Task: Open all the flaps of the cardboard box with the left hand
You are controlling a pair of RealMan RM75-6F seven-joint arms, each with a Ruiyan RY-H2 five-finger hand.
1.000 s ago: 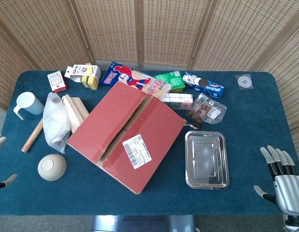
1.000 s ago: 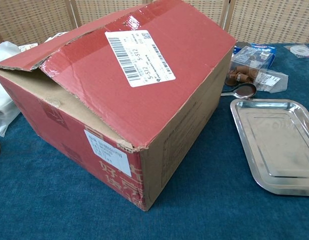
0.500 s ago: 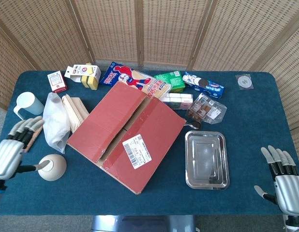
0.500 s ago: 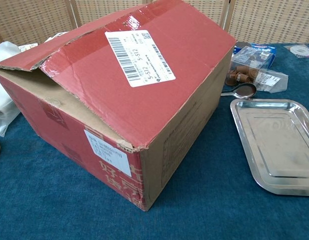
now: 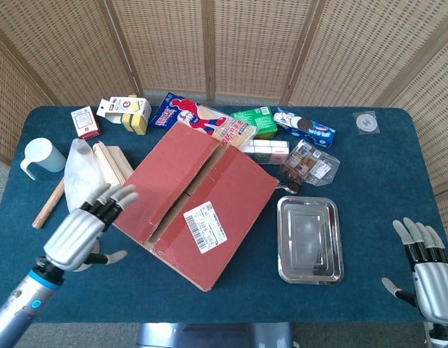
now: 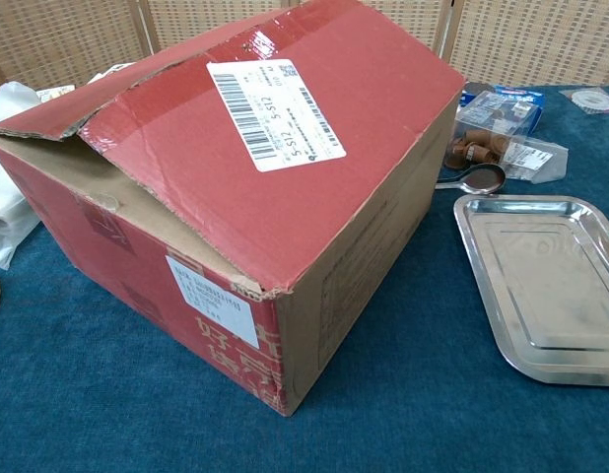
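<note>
A blue-clothed table carries the closed cardboard box, a steel tray, a white cup and snack packets.

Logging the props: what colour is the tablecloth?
Dark blue cloth, clearest in the head view.

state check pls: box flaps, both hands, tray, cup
cardboard box: upright on the table, top flaps down, near-left flap edge slightly lifted.
left hand: empty, fingers apart, by the box's left corner; contact unclear.
right hand: empty, fingers apart, at the table's right edge.
steel tray: flat, empty.
white cup: upright; contents can't be seen.
</note>
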